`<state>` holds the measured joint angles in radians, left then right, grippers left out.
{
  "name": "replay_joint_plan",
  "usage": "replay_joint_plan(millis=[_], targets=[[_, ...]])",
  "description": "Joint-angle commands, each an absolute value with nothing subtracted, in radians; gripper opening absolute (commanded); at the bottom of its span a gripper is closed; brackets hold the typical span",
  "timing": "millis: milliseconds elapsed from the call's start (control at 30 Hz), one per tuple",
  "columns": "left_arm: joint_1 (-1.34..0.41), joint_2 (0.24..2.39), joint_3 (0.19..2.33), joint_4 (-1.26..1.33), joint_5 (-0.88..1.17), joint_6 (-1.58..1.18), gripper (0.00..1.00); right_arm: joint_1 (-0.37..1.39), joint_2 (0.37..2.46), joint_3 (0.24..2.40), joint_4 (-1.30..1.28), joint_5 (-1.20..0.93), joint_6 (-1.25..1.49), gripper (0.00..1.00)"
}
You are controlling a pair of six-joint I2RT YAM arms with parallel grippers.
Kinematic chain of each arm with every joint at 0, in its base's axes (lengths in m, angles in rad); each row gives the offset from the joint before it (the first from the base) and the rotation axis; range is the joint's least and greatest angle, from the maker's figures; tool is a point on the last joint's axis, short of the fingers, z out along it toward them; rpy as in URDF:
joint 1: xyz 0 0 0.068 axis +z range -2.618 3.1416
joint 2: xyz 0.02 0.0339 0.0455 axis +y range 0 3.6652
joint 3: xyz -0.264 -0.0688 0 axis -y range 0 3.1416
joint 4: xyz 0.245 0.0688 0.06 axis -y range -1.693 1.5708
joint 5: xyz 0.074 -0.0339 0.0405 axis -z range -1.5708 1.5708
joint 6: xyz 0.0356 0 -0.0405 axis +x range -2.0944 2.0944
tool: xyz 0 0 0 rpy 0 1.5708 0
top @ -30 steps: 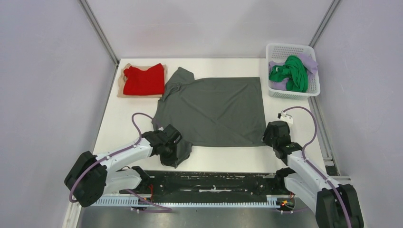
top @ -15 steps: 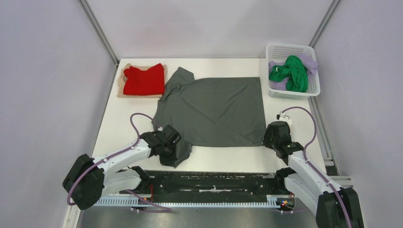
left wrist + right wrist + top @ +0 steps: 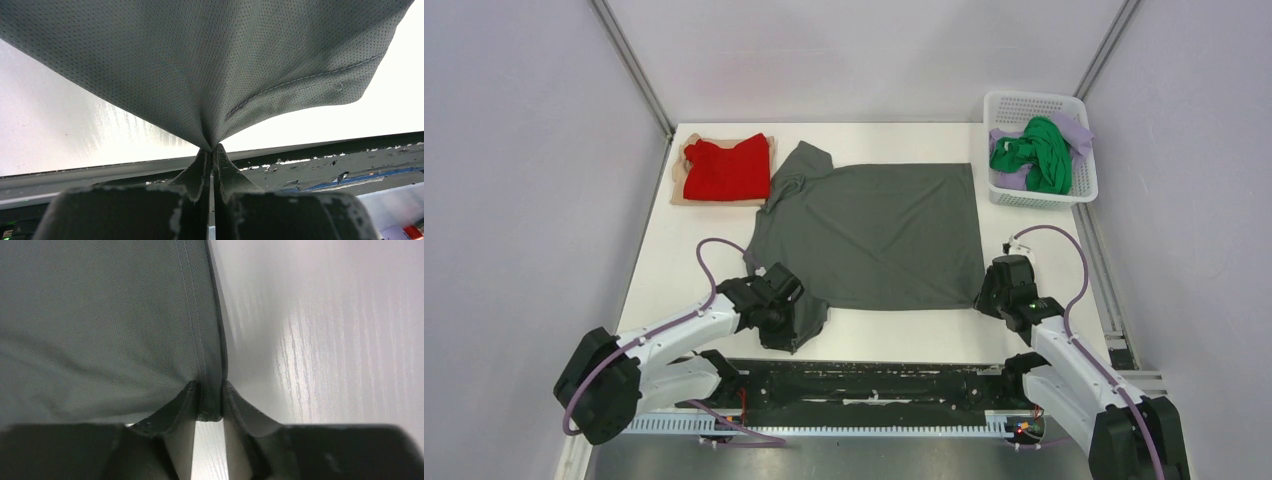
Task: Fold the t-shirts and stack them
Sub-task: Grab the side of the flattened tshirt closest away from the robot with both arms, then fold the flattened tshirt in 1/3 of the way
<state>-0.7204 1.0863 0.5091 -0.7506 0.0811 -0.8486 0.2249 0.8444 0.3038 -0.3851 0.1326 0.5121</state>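
Observation:
The dark grey t-shirt (image 3: 874, 225) lies spread flat in the middle of the table. My left gripper (image 3: 786, 318) is shut on its near left sleeve, and the cloth (image 3: 215, 65) fans out from the pinch (image 3: 210, 149). My right gripper (image 3: 987, 297) is closing on the shirt's near right hem corner (image 3: 205, 360), its fingers (image 3: 210, 402) low over the table. The red t-shirt (image 3: 726, 168) lies folded at the far left. The bright green t-shirt (image 3: 1036, 152) and the pale lavender t-shirt (image 3: 1076, 130) are bunched in the basket.
The white mesh basket (image 3: 1084, 185) stands at the far right corner. A beige cloth edge (image 3: 679, 190) shows under the red shirt. The dark rail (image 3: 874, 385) with the arm bases runs along the near table edge.
Both arms have shifted slightly; the right gripper has edged a little toward the near side at the hem corner. The shirt lies almost as before.

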Motion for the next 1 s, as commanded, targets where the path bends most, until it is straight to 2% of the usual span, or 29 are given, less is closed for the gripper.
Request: replay_joint_plan(millis=[0, 133, 300, 467, 667, 967], targets=[[-0.724, 1.067, 0.509, -0.756, 0.103, -0.874, 0.02, 0.229, 0.858, 0.285, -0.424, 0.065, 0.520, 0.22], [-0.726, 1.047, 0.506, -0.773, 0.136, -0.889, 0.02, 0.229, 0.826, 0.290, -0.457, 0.119, 0.508, 0.00], [-0.748, 0.989, 0.509, -0.878, 0.172, -0.942, 0.02, 0.229, 0.821, 0.323, -0.581, 0.166, 0.470, 0.00], [-0.817, 0.889, 0.498, -0.997, 0.178, -1.031, 0.02, 0.230, 0.771, 0.330, -0.622, 0.121, 0.504, 0.00], [-0.856, 0.826, 0.491, -0.997, 0.195, -1.087, 0.02, 0.232, 0.678, 0.327, -0.708, 0.166, 0.512, 0.00], [-0.859, 0.903, 0.597, -0.821, 0.143, -1.017, 0.02, 0.233, 0.697, 0.343, -0.555, 0.055, 0.479, 0.00]])
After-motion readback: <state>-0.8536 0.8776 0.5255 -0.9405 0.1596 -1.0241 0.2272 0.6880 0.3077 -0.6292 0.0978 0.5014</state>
